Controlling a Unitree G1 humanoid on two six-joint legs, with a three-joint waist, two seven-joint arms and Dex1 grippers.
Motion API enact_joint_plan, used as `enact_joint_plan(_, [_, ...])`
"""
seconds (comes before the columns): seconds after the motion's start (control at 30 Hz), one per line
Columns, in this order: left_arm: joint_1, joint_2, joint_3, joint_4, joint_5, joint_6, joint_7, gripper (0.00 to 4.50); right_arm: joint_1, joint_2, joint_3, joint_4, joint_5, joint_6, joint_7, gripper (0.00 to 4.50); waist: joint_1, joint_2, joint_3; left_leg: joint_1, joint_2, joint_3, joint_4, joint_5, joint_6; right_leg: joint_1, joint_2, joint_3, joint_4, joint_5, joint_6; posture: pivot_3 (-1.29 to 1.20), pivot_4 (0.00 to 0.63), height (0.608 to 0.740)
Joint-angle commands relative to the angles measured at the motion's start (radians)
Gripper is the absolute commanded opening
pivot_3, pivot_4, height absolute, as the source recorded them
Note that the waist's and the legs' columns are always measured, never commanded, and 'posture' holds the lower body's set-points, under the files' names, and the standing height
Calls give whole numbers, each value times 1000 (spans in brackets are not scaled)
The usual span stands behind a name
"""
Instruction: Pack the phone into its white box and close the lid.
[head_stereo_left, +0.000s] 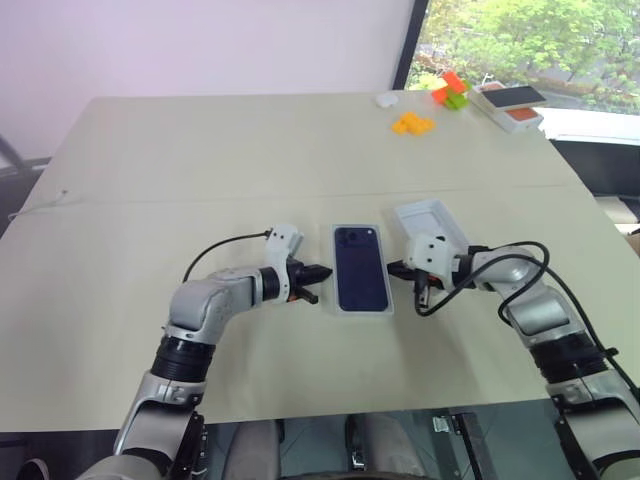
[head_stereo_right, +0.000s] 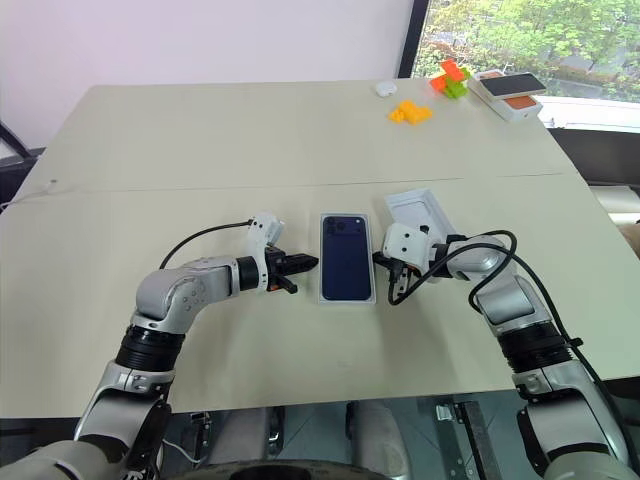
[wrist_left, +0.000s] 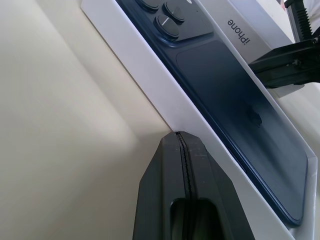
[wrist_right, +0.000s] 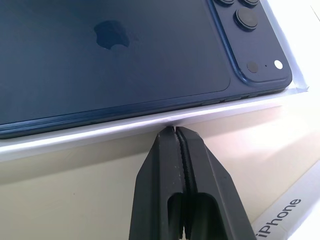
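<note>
The navy phone lies camera-side up in the white box; the lid alongside reads "iPhone". Left gripper and right gripper are pinched closed, empty.

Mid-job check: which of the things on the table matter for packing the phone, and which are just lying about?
For the job: the phone lying in the white box; the lid open side up, just right of it; left gripper and right gripper, both shut, flanking the box.

Lying about: orange blocks, orange-and-green blocks, small box, small white object.
</note>
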Motion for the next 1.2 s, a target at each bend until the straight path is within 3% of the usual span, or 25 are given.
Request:
enact_joint_plan(0.03, [-2, -22, -41, -32, -14, -6, -40, 0, -6, 24, 28, -30, 4, -24, 7, 58, -1, 0, 0, 0, 0, 0, 0, 0, 0, 0, 0, 0, 0, 0, 0, 0, 150, 740])
enact_joint_plan(0.63, [-5, -20, -40, -35, -2, -12, -46, 0, 6, 17, 20, -43, 5, -10, 20, 58, 0, 0, 0, 0, 0, 0, 0, 0, 0, 0, 0, 0, 0, 0, 0, 0, 150, 740])
enact_joint_plan(1.2, [2, 165, 115, -174, -102, 80, -89, 0, -105, -21, -80, -143, 154, 211, 63, 58, -2, 4, 2, -1, 1, 1, -3, 0, 0, -3, 1, 0, -1, 0, 0, 0, 150, 740])
